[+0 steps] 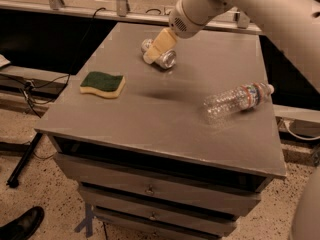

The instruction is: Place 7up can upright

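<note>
The 7up can (166,58) lies on its side at the back middle of the grey table top (150,114), one shiny end facing front right. My gripper (151,57) hangs from the white arm coming in from the upper right. Its cream fingers (159,45) sit right over the can and cover its middle. I cannot see if it touches the can.
A green and yellow sponge (102,84) lies at the left of the table. A clear plastic bottle (236,100) with a red-and-white label lies on its side at the right. Drawers sit below the table's front edge. A black shoe (22,225) is on the floor, bottom left.
</note>
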You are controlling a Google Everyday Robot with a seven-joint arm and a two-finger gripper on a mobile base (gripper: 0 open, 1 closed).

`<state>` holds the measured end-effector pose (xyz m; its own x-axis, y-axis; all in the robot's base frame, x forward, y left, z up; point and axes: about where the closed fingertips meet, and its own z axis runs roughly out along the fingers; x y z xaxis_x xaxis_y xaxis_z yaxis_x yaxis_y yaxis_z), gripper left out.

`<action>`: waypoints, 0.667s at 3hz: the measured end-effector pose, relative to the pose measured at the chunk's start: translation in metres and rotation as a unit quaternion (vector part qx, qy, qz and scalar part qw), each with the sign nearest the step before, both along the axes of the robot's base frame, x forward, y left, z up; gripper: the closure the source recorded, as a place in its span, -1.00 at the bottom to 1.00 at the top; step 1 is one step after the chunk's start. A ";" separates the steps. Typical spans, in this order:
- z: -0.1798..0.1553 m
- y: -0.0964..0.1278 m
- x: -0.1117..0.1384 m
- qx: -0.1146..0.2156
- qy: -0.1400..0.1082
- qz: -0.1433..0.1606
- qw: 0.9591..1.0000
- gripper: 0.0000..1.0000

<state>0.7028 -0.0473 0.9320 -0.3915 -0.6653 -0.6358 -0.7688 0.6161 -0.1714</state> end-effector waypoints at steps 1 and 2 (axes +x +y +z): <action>-0.008 0.021 0.041 0.027 -0.014 -0.035 0.999 -1.00; -0.020 0.038 0.073 0.032 -0.013 -0.066 0.997 -1.00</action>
